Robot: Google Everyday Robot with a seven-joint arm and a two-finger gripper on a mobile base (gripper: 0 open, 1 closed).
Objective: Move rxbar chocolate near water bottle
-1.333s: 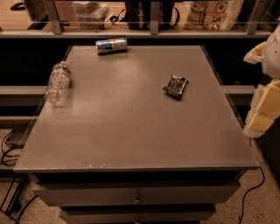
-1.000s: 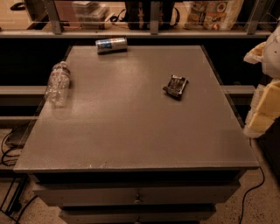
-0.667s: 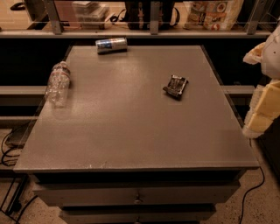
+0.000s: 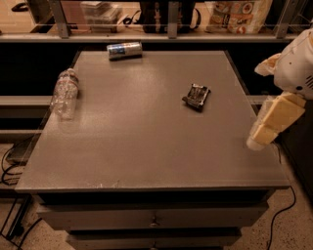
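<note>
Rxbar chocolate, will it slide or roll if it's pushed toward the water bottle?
The rxbar chocolate lies flat, so it would probably slide, not roll. Its crinkled wrapper likely flexes when gripped. Small and thin, it is probably light for the end effector hanging at the right edge of the table.

Office pantry, snack bags [image 4: 237, 14] shelved behind; gripper [image 4: 260, 135] at table's [image 4: 146, 151] right.

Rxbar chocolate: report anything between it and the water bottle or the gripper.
Nothing visible. Only bare table separates the rxbar chocolate from the water bottle at the left edge and from the gripper at the right edge. The drink can lies farther back.
</note>
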